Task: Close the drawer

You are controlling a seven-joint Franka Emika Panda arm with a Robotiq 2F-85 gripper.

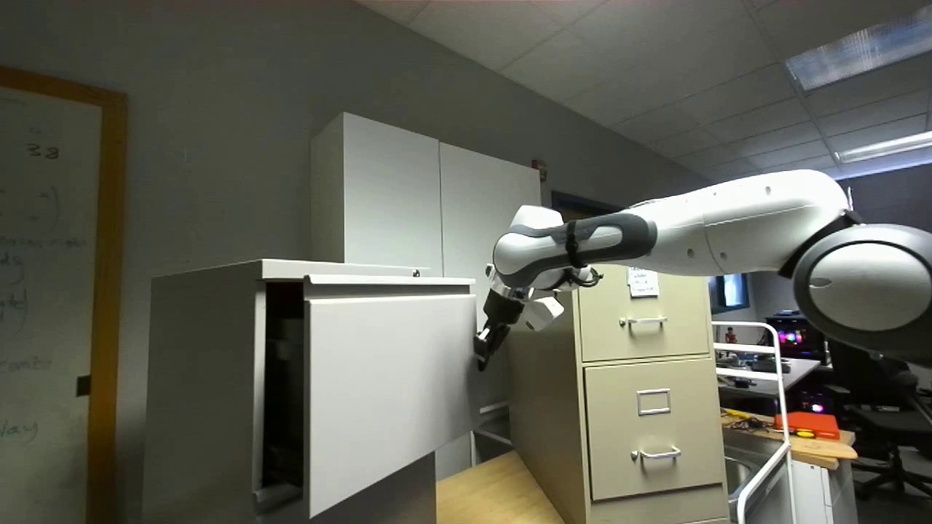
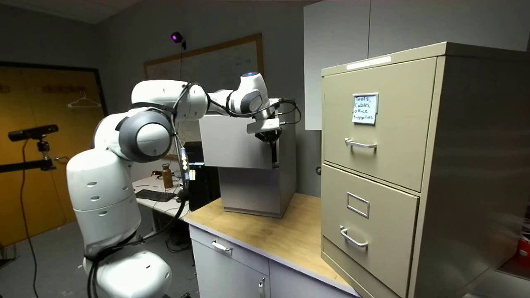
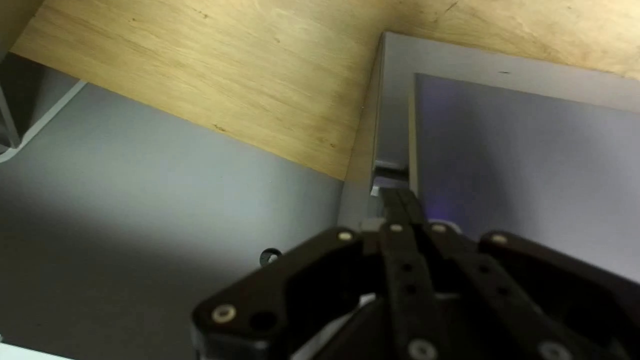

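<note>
The drawer has a large pale grey front panel, seen in both exterior views (image 1: 389, 393) (image 2: 234, 142). It stands partly out from the grey cabinet (image 1: 204, 378), with a dark gap behind its edge. In the wrist view the panel (image 3: 550, 170) fills the right side. My gripper (image 1: 484, 353) is at the panel's side edge, fingers pointing down. It also shows there in an exterior view (image 2: 273, 149). In the wrist view its fingertips (image 3: 402, 197) are together with nothing between them, over the panel's edge beside the gap. I cannot tell if they touch the panel.
A beige filing cabinet (image 1: 648, 415) stands close beside, also in an exterior view (image 2: 377, 165). A white two-door cabinet (image 1: 393, 196) hangs on the wall behind. The grey cabinet stands on a wooden counter (image 2: 306, 219). A white rack (image 1: 775, 393) is further off.
</note>
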